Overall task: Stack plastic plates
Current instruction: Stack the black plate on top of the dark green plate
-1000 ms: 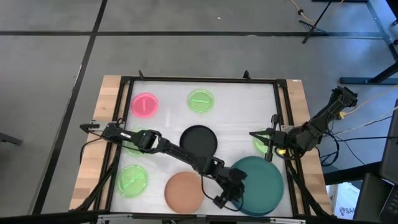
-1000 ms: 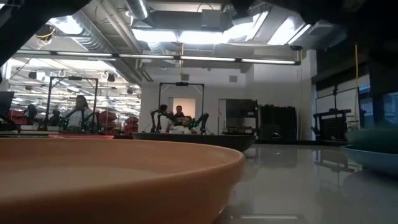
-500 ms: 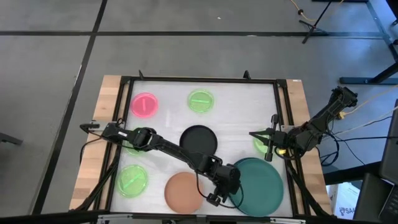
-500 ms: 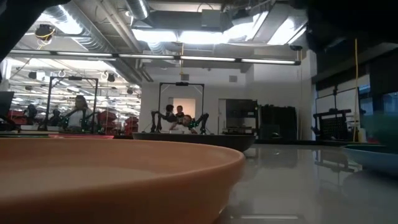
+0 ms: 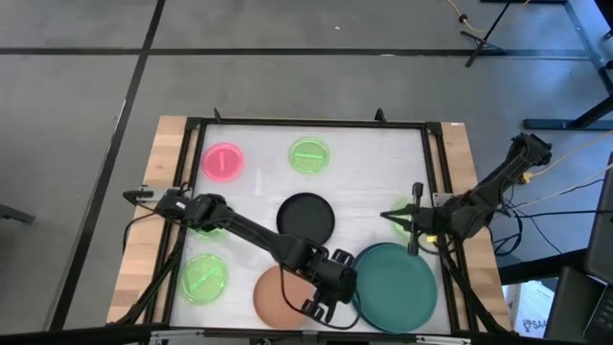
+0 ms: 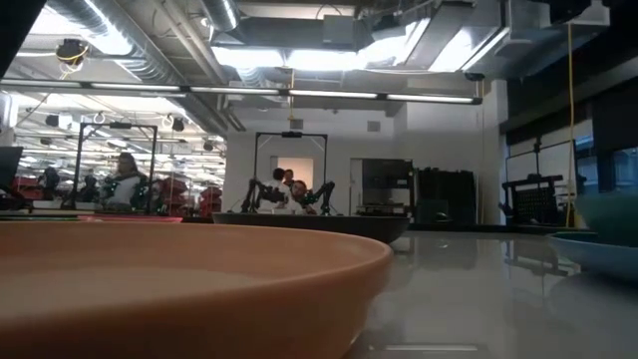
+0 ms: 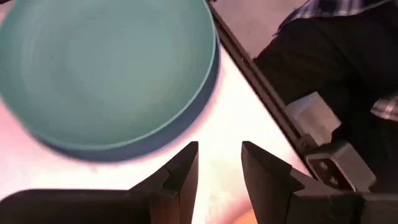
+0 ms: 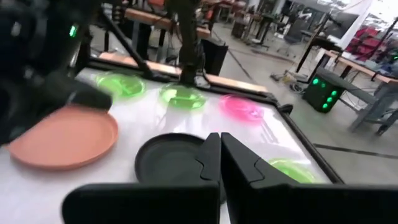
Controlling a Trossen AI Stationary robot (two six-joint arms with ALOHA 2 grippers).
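Large round teal plastic plate at the table's near right. Medium terracotta-orange plastic plate just left of it, medium black plastic plate behind. Small neon-green plates and one small pink plastic plate scattered apart. Left gripper between terracotta and teal, fingers parted, seemingly empty. Right gripper waiting at right, fingers closed together.

Prob. robotics lab: other arm rigs (w/ people), exposed ceiling ducts.
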